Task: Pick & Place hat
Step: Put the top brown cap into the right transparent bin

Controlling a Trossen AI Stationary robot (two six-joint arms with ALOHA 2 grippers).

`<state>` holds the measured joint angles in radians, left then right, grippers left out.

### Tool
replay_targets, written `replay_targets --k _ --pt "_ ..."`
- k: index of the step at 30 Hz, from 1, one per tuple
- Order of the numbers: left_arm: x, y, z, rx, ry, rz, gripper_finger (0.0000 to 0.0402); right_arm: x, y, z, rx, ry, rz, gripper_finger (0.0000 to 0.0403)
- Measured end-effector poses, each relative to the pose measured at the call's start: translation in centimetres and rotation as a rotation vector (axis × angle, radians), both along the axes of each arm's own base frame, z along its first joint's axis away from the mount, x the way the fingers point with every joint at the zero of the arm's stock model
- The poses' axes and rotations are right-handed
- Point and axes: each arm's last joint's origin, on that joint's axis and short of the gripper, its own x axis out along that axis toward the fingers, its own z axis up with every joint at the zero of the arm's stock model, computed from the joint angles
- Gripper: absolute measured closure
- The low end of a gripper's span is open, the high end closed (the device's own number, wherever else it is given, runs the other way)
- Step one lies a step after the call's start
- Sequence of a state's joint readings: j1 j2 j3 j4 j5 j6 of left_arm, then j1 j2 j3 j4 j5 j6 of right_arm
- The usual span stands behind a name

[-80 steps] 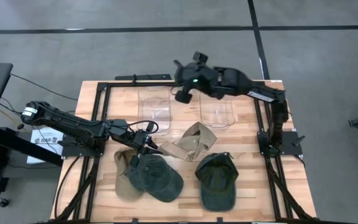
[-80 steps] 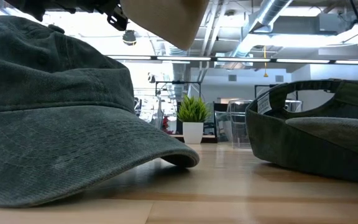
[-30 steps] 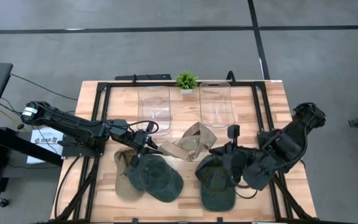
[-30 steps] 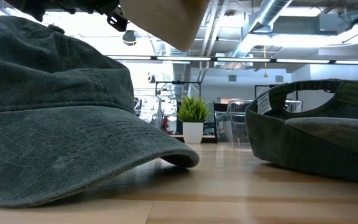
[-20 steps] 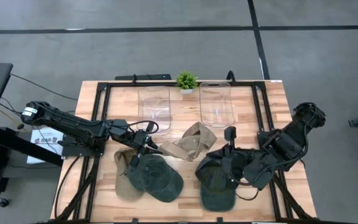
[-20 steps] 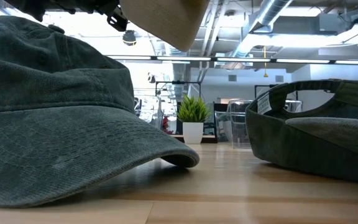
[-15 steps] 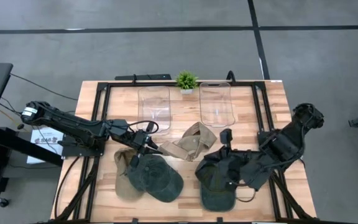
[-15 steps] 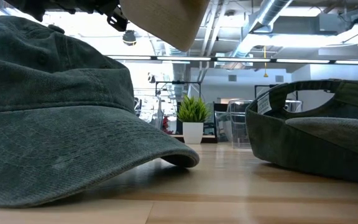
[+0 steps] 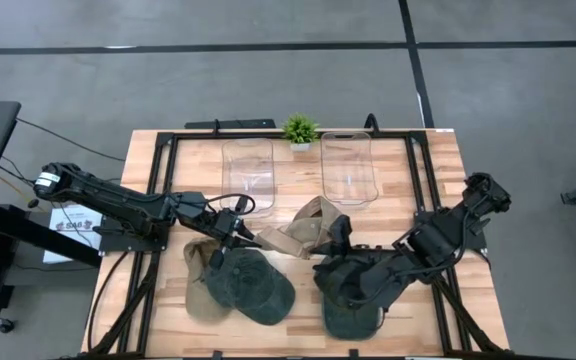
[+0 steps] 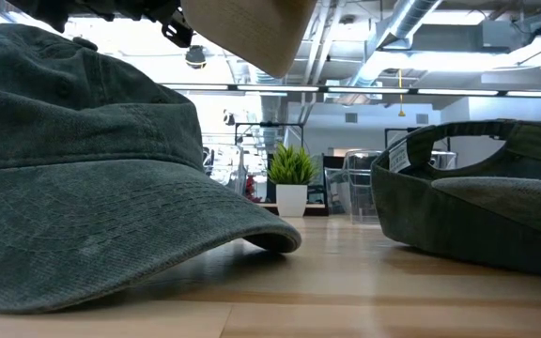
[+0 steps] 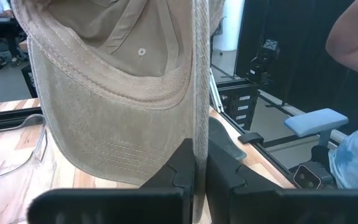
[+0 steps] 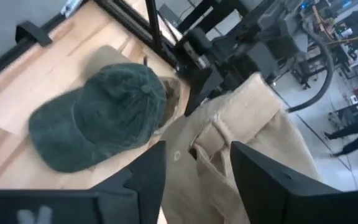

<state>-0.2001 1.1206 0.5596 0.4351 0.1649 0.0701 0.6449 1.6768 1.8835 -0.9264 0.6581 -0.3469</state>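
**Tan hat hanging between two arms over the desk**

From above, the wooden desk is standing on grey floor, carrying two clear bins and a small plant at its far edge. The left gripper is holding the tan hat at mid-desk, jaws clamped on its edge. The right gripper is reaching in at the hat's other side.

At desk level, a grey-green cap is filling the left, a dark cap is lying upturned on the right, and the tan hat is hanging above.

The left wrist view is showing the jaws pressed together on the tan brim.

The right wrist view is showing jaws standing apart, the tan hat just beyond the fingers and the grey-green cap farther off.
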Motion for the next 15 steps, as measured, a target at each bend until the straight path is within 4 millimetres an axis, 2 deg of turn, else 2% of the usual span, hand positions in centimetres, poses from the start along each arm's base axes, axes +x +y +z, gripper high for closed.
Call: replay_targets --k 7,15 --pt "0.0 0.0 0.0 0.0 0.0 0.0 0.0385 0.6 -0.7 -0.1 0.0 0.003 -0.021 0.0214" --pt "0.0 0.0 0.0 0.0 0.0 0.0 0.0385 1.4 -1.6 -0.6 -0.016 0.027 -0.057 0.0245"
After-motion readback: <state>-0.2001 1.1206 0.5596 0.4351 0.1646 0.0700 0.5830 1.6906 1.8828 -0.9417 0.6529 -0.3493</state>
